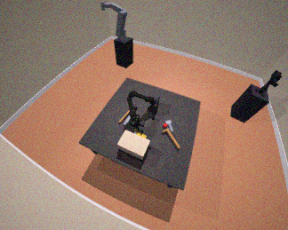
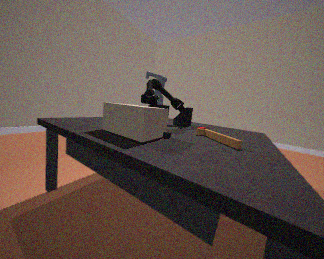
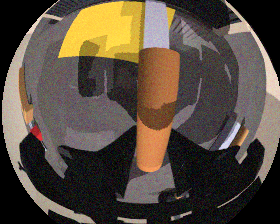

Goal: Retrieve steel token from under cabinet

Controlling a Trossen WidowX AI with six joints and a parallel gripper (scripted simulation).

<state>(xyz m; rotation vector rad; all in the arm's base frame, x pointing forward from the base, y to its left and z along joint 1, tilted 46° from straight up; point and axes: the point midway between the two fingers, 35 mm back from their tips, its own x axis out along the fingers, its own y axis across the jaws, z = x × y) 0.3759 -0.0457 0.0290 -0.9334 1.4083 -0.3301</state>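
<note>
The beige cabinet [image 1: 133,144] [image 2: 134,122] stands near the table's edge. The yellow marked area [image 1: 141,135] [image 3: 100,31] lies in front of it. My gripper [image 1: 134,126] [image 3: 151,129] is shut on the wooden handle of a tool [image 3: 159,85]. The tool's flat grey metal part [image 3: 157,25] points away from me, over the yellow area toward the cabinet. Its far end is cut off at the top of the wrist view, so I cannot tell whether it reaches under the cabinet. In the exterior view the cabinet hides the tool. The steel token is not visible in any view.
A wooden-handled tool [image 1: 172,139] [image 2: 221,138] with a grey head and a red part [image 1: 164,125] [image 3: 36,133] lies to one side. Another wooden-handled tool [image 1: 124,116] [image 3: 242,136] lies on the other. A small black object [image 2: 167,135] shows by the cabinet's corner.
</note>
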